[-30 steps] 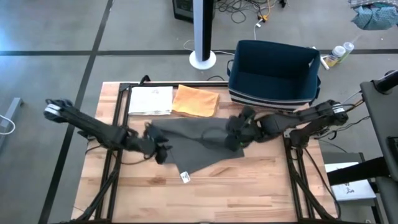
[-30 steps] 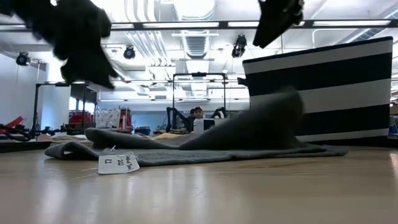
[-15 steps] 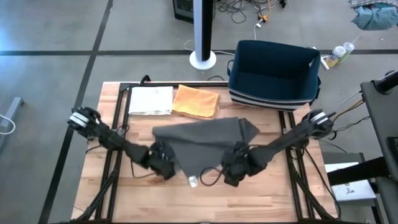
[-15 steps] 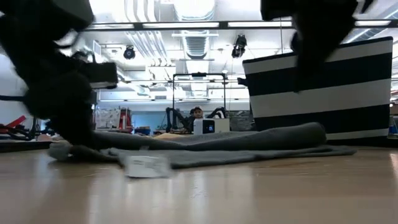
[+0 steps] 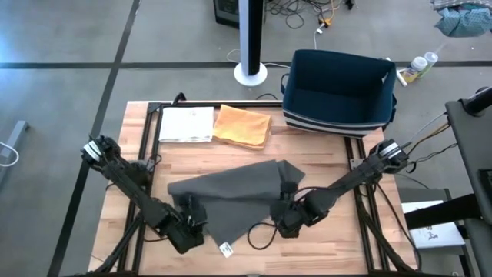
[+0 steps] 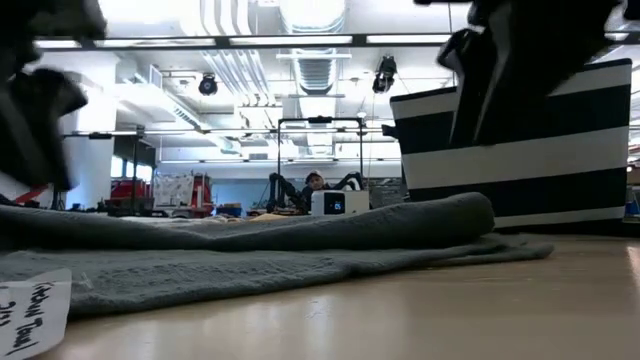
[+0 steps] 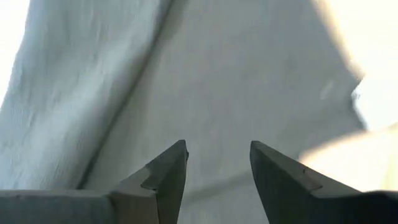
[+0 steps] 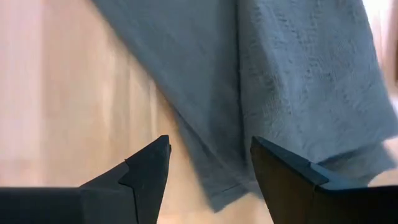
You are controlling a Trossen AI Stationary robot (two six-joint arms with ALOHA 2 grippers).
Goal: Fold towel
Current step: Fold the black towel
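Grey towel (image 5: 231, 196) lies mid-counter (image 5: 330, 242), front strip bare. Left gripper (image 5: 187, 229) and right gripper (image 5: 288, 221) flank its front corners, fingers spread, empty. The high and low views show the label (image 6: 30, 315).

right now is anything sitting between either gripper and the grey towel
Nothing visible does. The left gripper hangs right over the grey towel near its front left edge, fingers apart with only cloth beyond them. The right gripper is at the towel's front right edge, also open, with just cloth and bare table ahead.
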